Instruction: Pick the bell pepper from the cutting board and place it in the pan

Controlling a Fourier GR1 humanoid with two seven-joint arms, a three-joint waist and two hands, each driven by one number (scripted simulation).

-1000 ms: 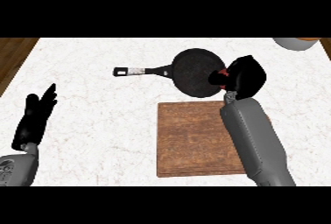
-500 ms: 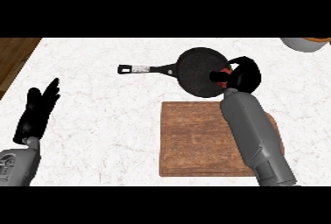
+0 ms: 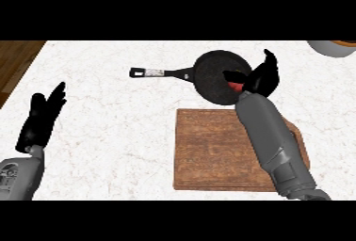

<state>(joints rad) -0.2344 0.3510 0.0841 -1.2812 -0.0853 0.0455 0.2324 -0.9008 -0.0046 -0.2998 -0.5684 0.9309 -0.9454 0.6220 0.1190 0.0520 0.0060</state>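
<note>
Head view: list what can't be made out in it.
- Bell pepper: only a red sliver shows; the right hand covers the rest, so whether it touches the pan is unclear.
- Pan's right rim: behind that hand.
- Cutting board: right part under the forearm.
- Grey vessel: cut off by the view's top right edge.
- Left hand: open at the left.

White marbled counter top [image 3: 132, 122], dark wood floor [image 3: 15, 59] beyond its upper-left edge.
</note>
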